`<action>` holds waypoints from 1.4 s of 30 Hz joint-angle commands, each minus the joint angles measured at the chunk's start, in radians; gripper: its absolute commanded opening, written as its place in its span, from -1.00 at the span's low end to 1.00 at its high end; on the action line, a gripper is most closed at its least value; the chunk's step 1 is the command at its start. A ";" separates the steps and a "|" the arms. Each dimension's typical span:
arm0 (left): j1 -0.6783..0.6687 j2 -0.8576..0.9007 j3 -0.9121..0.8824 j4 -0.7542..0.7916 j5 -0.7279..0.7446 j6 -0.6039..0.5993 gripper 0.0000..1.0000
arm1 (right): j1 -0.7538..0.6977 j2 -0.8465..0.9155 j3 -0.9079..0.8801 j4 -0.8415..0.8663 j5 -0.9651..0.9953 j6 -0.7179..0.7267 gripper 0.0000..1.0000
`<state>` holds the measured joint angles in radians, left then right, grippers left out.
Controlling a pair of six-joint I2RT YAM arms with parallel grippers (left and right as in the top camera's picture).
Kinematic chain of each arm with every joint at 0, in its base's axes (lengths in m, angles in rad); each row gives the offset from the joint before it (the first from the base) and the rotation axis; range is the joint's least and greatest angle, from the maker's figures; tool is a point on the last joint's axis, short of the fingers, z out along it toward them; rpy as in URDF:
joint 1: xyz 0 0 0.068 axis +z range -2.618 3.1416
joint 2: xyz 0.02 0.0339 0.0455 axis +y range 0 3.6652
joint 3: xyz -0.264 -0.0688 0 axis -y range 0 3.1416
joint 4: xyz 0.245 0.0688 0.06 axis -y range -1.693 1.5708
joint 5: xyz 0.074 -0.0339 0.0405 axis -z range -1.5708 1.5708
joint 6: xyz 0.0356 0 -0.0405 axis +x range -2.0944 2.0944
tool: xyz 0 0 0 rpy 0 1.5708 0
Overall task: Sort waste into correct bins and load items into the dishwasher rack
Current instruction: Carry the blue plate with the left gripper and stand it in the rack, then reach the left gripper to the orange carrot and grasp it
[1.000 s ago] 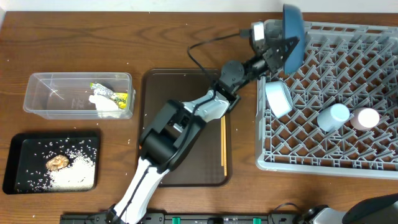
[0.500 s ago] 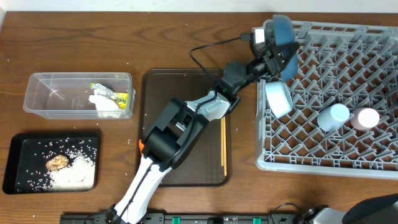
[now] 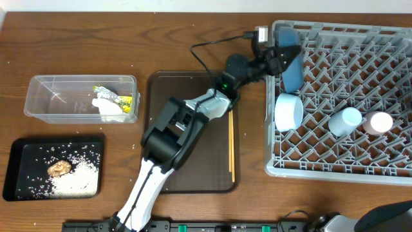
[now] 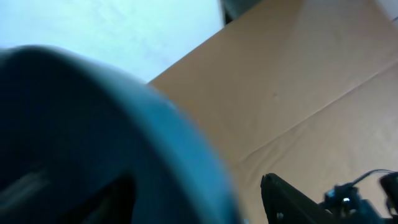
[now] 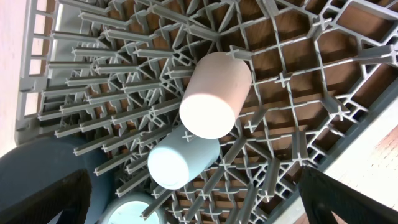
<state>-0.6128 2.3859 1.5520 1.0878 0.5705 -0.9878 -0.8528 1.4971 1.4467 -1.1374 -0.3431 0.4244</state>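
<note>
The blue plate (image 3: pixel 291 59) stands on edge in the far left corner of the grey dishwasher rack (image 3: pixel 347 151). My left gripper (image 3: pixel 277 58) is at its rim, open; in the left wrist view one finger (image 4: pixel 292 200) stands apart from the blurred plate (image 4: pixel 93 137). The white bowl (image 3: pixel 288 111), light blue cup (image 3: pixel 344 120) and pink cup (image 3: pixel 378 122) lie in the rack. Chopsticks (image 3: pixel 231 151) rest on the brown tray (image 3: pixel 187 129). My right gripper (image 5: pixel 196 208) hangs wide open over the pink cup (image 5: pixel 214 93) and light blue cup (image 5: pixel 183 163), holding nothing.
The clear tub (image 3: pixel 45 96) at the left holds the tissue (image 3: pixel 106 108) and wrapper (image 3: pixel 119 98). The black tray (image 3: pixel 19 169) in front of it carries rice (image 3: pixel 77 177) and a brown food piece (image 3: pixel 59 167). A black cable (image 3: pixel 206 48) loops beside the left wrist.
The blue plate came down from above the rack's corner and now stands between the pegs. My left jaws opened off it. The right gripper stayed as it was.
</note>
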 commanded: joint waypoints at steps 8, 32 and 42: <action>0.097 -0.016 0.025 -0.172 0.194 0.105 0.32 | -0.004 -0.003 0.003 -0.003 0.003 -0.018 0.99; 0.196 -0.298 0.025 -0.937 0.110 0.617 0.96 | -0.004 -0.003 0.003 0.000 -0.005 -0.017 0.99; 0.261 -0.554 0.025 -1.704 -0.233 0.803 0.96 | 0.026 -0.003 0.003 0.005 -0.136 -0.049 0.99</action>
<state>-0.3393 1.9003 1.5715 -0.5049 0.4961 -0.2970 -0.8501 1.4971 1.4460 -1.1339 -0.4011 0.4164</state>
